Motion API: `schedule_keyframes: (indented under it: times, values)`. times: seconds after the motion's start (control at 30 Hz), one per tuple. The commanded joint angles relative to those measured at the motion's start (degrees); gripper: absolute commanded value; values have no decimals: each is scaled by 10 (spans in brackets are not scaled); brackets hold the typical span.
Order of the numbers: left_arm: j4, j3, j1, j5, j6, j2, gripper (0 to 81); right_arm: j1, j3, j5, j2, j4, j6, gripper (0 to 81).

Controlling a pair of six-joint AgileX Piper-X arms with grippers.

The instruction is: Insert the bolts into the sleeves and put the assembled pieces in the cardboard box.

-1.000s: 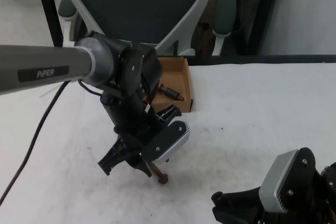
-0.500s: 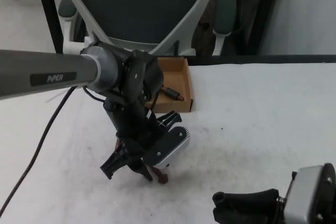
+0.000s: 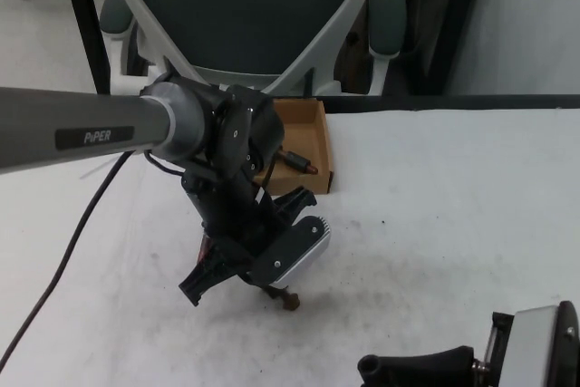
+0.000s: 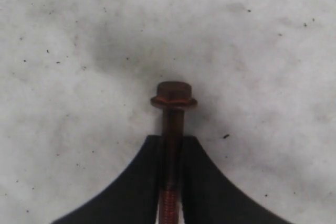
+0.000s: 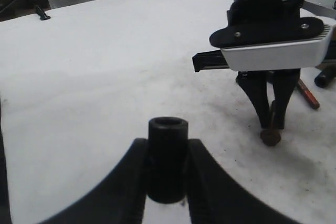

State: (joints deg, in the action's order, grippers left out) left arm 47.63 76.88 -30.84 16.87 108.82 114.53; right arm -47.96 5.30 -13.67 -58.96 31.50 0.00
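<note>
My left gripper [image 3: 272, 287] hangs over the middle of the white bench, shut on a rust-coloured bolt [image 4: 174, 97]. The bolt points down, with its hex head [image 3: 289, 300] just above or on the surface. From the right wrist view that gripper [image 5: 272, 124] and the bolt head [image 5: 271, 137] stand a short way ahead. My right gripper [image 5: 168, 148] is shut on a black sleeve [image 5: 168, 157], whose open bore faces the left arm. It sits at the near right edge [image 3: 426, 369] with the sleeve [image 3: 372, 370] sticking out. The cardboard box [image 3: 308, 122] stands behind the left arm.
One assembled piece [image 3: 296, 161] lies in the box. A loose rusty bolt [image 5: 306, 93] and a dark sleeve [image 5: 323, 77] lie on the bench beyond the left gripper. An office chair [image 3: 245, 6] stands behind the bench. White bench surface stretches to the right [image 3: 471, 206].
The left arm has shifted slightly right with the bolt. The right wrist has turned and slid toward the near right corner, and the sleeve has stayed in its grip.
</note>
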Motion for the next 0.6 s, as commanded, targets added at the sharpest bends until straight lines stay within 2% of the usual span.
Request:
schedule_keyframes:
  times: [0.0, 0.17, 0.3, 0.43, 0.57]
  values:
    - [-11, -1, 1, 8, -12, 4, 8, -1, -1, -8, -17, 10, 0, 3]
    - [-10, -1, 13, 30, -83, -5, 8, -6, -1, -8, -51, 49, 0, 3]
    - [7, -1, 28, 107, -134, -25, 8, -12, -1, -8, -75, 82, -4, 3]
    - [16, -1, 47, 152, -192, -55, 8, -12, -1, -10, -97, 114, -4, 3]
    - [25, -1, 73, 237, -270, -86, 8, -12, -1, -25, -111, 152, -4, 3]
